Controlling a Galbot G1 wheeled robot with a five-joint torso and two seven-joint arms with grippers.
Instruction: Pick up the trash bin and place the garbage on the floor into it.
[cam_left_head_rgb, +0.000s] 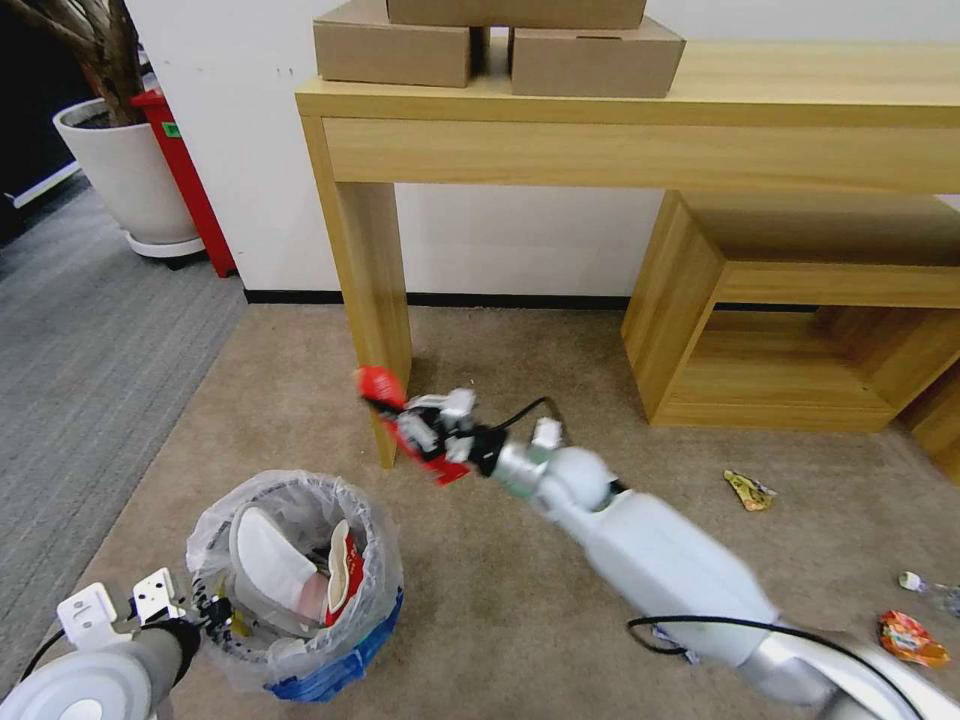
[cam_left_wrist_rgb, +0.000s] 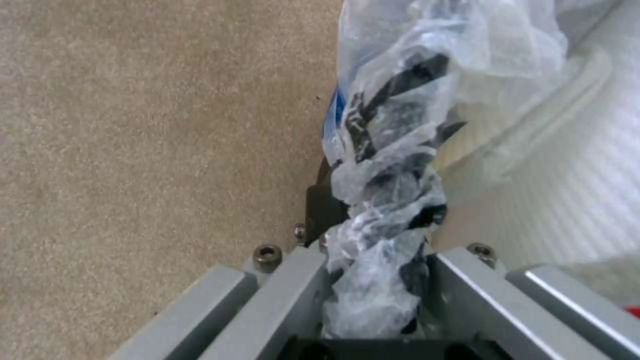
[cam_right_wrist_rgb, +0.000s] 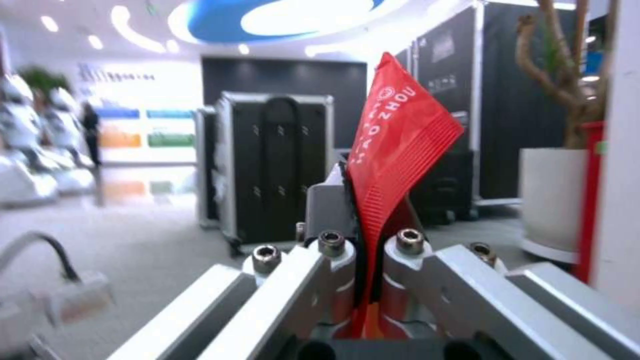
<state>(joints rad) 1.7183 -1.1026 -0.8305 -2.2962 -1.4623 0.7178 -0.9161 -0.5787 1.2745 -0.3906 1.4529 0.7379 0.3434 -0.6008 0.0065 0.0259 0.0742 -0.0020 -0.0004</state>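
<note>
The blue trash bin (cam_left_head_rgb: 330, 655) with its clear bag liner is low on the left, over the beige carpet floor (cam_left_head_rgb: 500, 600). Inside it lie a white slipper (cam_left_head_rgb: 270, 560) and a red-white wrapper (cam_left_head_rgb: 343, 570). My left gripper (cam_left_head_rgb: 212, 612) is shut on the bin's bagged rim (cam_left_wrist_rgb: 387, 200). My right gripper (cam_left_head_rgb: 408, 420) hangs in the air beside the table leg, above and right of the bin, shut on a red wrapper (cam_right_wrist_rgb: 393, 145). More garbage lies on the carpet at the right: a yellow-green wrapper (cam_left_head_rgb: 749, 490), a small bottle (cam_left_head_rgb: 925, 588) and an orange-red wrapper (cam_left_head_rgb: 910, 638).
A wooden table (cam_left_head_rgb: 620, 110) carrying cardboard boxes (cam_left_head_rgb: 500, 45) stands against the wall, with a low wooden shelf (cam_left_head_rgb: 800, 320) under it at the right. A white plant pot (cam_left_head_rgb: 125, 170) and a red box (cam_left_head_rgb: 185, 180) stand at the back left, by grey ribbed carpet (cam_left_head_rgb: 80, 340).
</note>
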